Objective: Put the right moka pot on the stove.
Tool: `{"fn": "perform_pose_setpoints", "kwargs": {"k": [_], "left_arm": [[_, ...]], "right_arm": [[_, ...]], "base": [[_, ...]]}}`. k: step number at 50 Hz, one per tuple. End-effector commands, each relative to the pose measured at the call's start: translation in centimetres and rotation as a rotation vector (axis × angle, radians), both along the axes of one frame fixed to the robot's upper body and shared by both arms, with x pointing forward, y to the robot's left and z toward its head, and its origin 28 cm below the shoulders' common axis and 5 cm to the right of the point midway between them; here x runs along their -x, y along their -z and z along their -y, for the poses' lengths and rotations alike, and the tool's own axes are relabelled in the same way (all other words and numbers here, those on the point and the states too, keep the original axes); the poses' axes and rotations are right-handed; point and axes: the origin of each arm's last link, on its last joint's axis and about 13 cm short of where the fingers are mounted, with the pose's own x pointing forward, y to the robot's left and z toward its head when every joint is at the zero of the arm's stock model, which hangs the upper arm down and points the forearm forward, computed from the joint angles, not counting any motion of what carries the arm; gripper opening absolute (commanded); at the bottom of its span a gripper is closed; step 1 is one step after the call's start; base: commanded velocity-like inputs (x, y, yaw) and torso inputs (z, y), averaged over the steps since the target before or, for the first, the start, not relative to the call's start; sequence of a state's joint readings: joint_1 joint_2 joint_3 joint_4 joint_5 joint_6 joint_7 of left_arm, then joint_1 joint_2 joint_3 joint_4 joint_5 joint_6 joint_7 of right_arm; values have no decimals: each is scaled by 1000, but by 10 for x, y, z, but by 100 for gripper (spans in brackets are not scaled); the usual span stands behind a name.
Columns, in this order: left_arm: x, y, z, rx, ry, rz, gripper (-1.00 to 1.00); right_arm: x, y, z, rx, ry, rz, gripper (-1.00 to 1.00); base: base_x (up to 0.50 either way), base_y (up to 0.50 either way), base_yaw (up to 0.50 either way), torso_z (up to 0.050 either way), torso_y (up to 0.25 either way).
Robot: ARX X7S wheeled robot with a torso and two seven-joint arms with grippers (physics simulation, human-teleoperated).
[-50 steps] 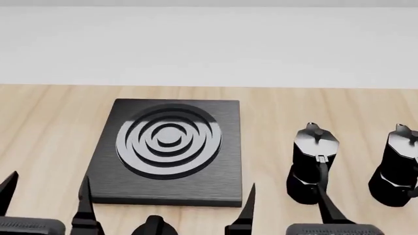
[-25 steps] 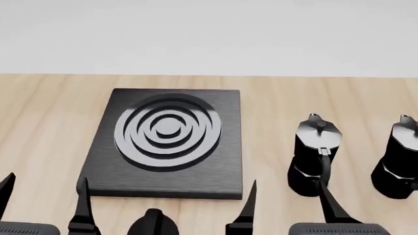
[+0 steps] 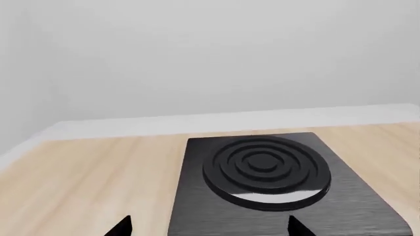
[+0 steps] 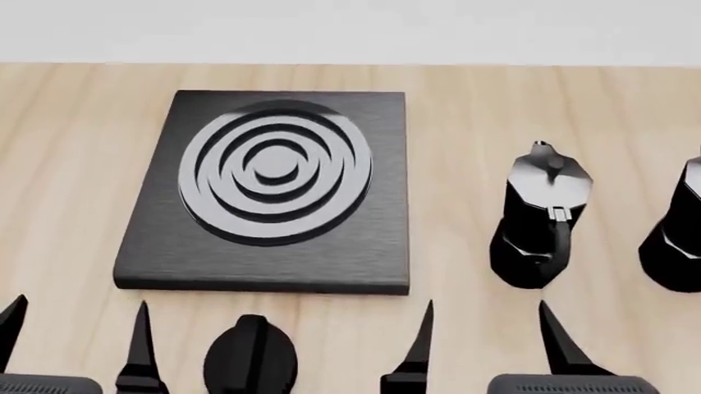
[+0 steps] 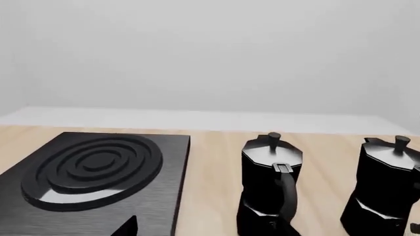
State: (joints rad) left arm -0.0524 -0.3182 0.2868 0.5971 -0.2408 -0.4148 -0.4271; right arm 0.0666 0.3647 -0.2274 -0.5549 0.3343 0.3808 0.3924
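The stove (image 4: 274, 189) lies flat on the wooden table, left of centre in the head view. Two black moka pots stand to its right. The right moka pot (image 4: 677, 246) is cut off by the picture's right edge, and the other pot (image 4: 542, 222) is nearer the stove. My right gripper (image 4: 487, 341) is open and empty, on the near side of that nearer pot. My left gripper (image 4: 75, 336) is open and empty too, near the stove's front left corner. The right wrist view shows the stove (image 5: 92, 167) and the right moka pot (image 5: 387, 182) upright.
A black oval knob (image 4: 249, 355) sits on the table (image 4: 460, 98) just in front of the stove, between my two grippers. A pale wall runs behind the table's far edge. In the left wrist view the stove (image 3: 276, 196) lies ahead of the open left gripper (image 3: 210, 228).
The head view has shifted: stove and pots now sit higher in the picture, and more of the knob shows. Both grippers stay open at the lower edge. The pots have not moved.
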Motion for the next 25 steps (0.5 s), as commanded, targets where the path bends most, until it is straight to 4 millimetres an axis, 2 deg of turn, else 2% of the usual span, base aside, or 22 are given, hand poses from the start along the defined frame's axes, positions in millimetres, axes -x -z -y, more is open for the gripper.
{"fn": "perform_pose_setpoints", "kwargs": {"k": [1, 25], "left_arm": [[0, -1, 0, 1, 5, -4, 100], [0, 4, -1, -16, -17, 5, 100]], "right_arm": [[1, -1, 1, -1, 2, 2, 100], [2, 1, 1, 0, 1, -1, 100]], "base": [[0, 0, 0, 0, -94], [0, 0, 0, 0, -79]]}}
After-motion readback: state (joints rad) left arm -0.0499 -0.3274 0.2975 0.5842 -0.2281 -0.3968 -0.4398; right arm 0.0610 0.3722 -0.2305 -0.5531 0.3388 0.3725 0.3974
